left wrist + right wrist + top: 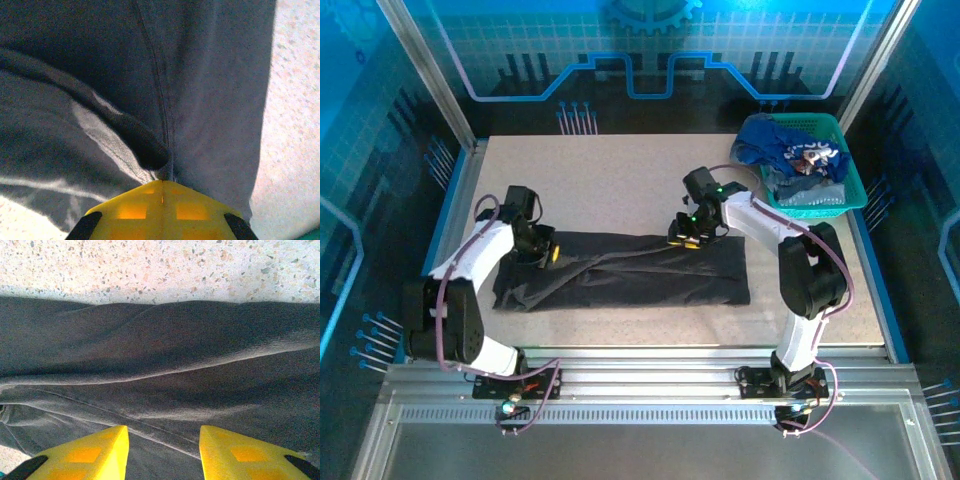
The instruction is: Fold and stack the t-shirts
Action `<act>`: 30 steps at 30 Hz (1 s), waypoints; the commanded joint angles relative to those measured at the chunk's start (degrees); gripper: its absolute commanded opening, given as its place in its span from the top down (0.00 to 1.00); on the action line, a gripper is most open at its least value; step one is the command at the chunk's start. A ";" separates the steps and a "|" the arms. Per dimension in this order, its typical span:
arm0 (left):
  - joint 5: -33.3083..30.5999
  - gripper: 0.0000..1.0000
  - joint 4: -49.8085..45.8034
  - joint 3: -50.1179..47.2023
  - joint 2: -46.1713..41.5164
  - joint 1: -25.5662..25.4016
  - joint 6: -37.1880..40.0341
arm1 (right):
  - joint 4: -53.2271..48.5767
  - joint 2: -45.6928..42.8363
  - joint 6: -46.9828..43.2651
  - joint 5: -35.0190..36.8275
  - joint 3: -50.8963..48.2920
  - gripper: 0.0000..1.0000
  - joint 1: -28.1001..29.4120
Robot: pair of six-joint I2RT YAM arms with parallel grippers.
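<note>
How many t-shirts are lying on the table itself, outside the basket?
1: the charcoal-grey t-shirt, spread across the middle of the table. Other shirts sit heaped in the teal basket, far right; some may be hidden.

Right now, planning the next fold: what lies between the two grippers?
Only the charcoal t-shirt, a creased stretch of cloth running from the left gripper to the right gripper; the top external view shows it.
</note>
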 commanded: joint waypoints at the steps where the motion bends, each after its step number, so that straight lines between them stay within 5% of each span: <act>1: 1.60 1.00 -5.60 -2.54 -3.87 -1.45 1.56 | -1.45 -1.64 -1.03 -0.43 1.48 0.57 -0.61; 8: 3.33 1.00 -6.61 -5.79 -8.68 -8.00 -3.91 | -1.53 -2.45 -1.25 -0.48 1.16 0.58 -0.82; 16: -1.60 1.00 -13.24 -6.43 -14.01 -19.53 -9.19 | -2.05 -5.66 -1.51 -0.24 -1.34 0.58 -1.11; 30: -6.08 1.00 -14.62 -14.26 -16.25 -26.31 -7.96 | -3.36 -7.78 -0.93 1.87 -6.57 0.58 -2.68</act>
